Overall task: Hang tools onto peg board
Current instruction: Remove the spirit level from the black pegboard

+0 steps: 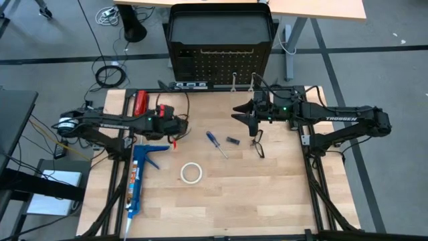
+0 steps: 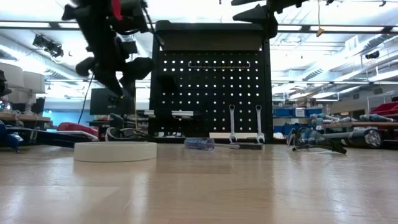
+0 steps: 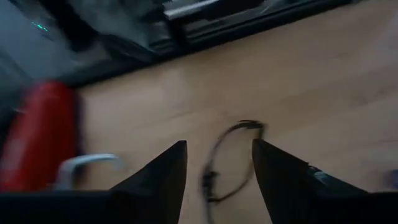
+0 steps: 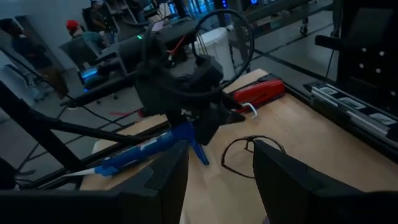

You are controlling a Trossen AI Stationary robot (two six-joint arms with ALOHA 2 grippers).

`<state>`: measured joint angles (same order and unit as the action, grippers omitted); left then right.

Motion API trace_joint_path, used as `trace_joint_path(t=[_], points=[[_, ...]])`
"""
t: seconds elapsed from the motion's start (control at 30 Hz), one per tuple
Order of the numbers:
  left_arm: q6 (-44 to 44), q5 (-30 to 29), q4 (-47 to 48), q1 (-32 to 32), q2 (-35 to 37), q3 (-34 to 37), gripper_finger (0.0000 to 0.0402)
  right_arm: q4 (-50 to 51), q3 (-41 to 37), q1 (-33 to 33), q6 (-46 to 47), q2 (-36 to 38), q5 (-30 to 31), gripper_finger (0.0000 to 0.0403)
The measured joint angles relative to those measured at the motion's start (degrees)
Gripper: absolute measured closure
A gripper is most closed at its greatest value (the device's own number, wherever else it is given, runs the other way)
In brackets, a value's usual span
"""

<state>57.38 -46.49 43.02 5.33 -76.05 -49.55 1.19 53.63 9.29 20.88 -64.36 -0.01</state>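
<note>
My left gripper hangs with fingers parted, empty, over safety glasses lying near the worktop's left back edge. My right gripper is parted too, holding nothing, raised near the back edge. Two wrenches hang on the peg board behind that edge

Left arm: reaches in from the left side, forearm level, above the bench.
Left hand: raised, fingers parted, nothing between them.
Right arm: extends from the right side.
Right hand: raised, fingers apart, empty.
</note>
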Motion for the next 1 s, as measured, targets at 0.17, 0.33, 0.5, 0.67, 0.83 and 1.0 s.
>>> trace_joint_path(t=[0.17, 0.33, 0.5, 0.67, 0.83, 1.0], points=[[0.1, 6.0, -19.4, 2.5, 6.6, 9.6, 0.0216, 0.2, 0.0, -0.8, 0.0, 0.0, 0.4, 0.0223], [7.9, 7.2, -34.7, 6.1, 10.3, 17.5, 0.0216, 0.2, 0.0, -0.8, 0.0, 0.0, 0.6, 0.0229], [17.1, 7.3, -46.5, 10.4, 10.4, 22.2, 0.0216, 0.2, 0.0, -0.8, 0.0, 0.0, 0.6, 0.0235], [25.0, 7.2, -53.1, 15.4, 10.5, 25.6, 0.0216, 0.2, 0.0, -0.8, 0.5, 0.0, 0.6, 0.0239], [32.8, 7.7, -58.7, 20.8, 10.5, 27.9, 0.0216, 0.2, 0.0, -1.1, 0.6, 0.0, 0.6, 0.0239], [33.3, 10.0, -69.5, 25.8, 10.5, 31.1, 0.0213, 0.2, 0.0, -1.3, 0.6, 0.0, 0.6, 0.0239]])
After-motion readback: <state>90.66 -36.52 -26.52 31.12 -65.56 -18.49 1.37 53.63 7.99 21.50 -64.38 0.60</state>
